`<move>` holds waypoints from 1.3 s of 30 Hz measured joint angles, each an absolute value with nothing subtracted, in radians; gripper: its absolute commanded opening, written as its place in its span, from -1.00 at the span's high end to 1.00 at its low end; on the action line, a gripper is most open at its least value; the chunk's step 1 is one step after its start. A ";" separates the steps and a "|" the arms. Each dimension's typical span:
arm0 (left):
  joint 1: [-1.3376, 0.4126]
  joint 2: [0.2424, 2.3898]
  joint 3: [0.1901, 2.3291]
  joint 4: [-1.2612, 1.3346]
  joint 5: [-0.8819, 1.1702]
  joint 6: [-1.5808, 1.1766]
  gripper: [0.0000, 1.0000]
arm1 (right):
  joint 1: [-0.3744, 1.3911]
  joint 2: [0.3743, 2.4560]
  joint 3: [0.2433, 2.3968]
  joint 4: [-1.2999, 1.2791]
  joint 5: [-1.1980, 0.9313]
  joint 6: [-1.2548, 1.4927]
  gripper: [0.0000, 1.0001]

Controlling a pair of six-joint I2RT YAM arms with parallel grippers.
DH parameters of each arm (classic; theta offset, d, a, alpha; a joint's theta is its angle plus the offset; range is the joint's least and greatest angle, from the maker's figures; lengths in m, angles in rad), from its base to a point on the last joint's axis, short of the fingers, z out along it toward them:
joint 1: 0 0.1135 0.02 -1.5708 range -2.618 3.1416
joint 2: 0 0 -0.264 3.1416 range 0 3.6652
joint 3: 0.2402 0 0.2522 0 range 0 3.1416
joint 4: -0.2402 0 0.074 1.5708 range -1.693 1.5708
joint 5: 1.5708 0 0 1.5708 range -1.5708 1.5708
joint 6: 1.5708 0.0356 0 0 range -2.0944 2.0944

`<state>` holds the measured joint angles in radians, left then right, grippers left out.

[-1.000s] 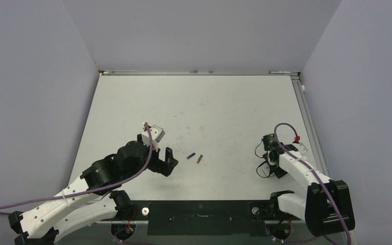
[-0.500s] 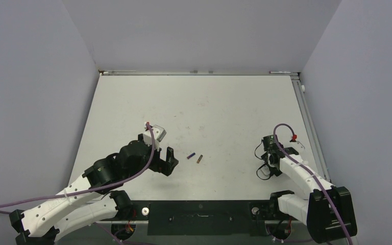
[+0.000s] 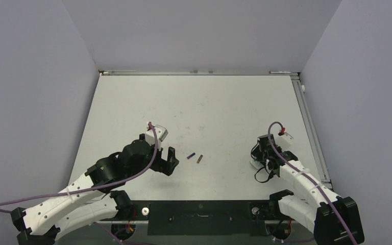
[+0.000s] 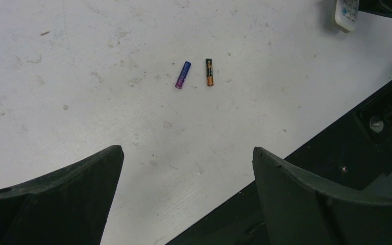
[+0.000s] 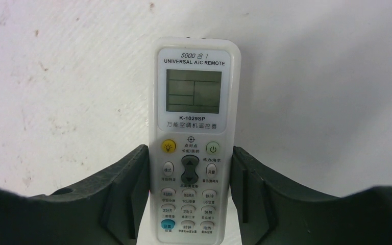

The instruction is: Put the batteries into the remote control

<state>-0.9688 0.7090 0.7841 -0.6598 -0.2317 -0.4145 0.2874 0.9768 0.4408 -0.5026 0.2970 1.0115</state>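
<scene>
The purple-blue battery (image 3: 191, 155) and the brownish-gold battery (image 3: 199, 160) lie side by side on the white table, both loose. They also show in the left wrist view, purple-blue (image 4: 182, 75) and gold (image 4: 210, 72), ahead of my left gripper (image 4: 187, 150), which is open and empty. My left gripper (image 3: 169, 162) is just left of them. My right gripper (image 5: 189, 150) is shut on the white remote control (image 5: 193, 143), fingers on its two long sides, buttons and screen facing the camera. The right gripper (image 3: 259, 157) is at the right of the table. The remote's end shows in the left wrist view (image 4: 347, 13).
A black mounting bar (image 3: 199, 217) runs along the near table edge between the arm bases; it shows in the left wrist view (image 4: 337, 153). Grey walls enclose the table on three sides. A metal rail (image 3: 311, 127) lines the right edge.
My right gripper has moved a little left and away from the near edge with the remote in it. The left arm has shifted only slightly. The batteries have not moved.
</scene>
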 measured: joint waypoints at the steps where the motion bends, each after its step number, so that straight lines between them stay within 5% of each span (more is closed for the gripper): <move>1: -0.969 0.712 0.784 -0.660 -0.231 -0.414 -0.92 | 0.302 0.976 0.441 -0.494 0.297 1.001 0.83; 24: -0.935 0.738 0.784 -0.661 -0.223 -0.434 -0.92 | 0.583 0.952 0.479 -0.343 0.246 0.670 0.83; 39: -0.772 0.783 0.784 -0.576 0.029 -0.495 -0.93 | 0.849 0.972 0.599 -0.283 0.160 0.357 0.83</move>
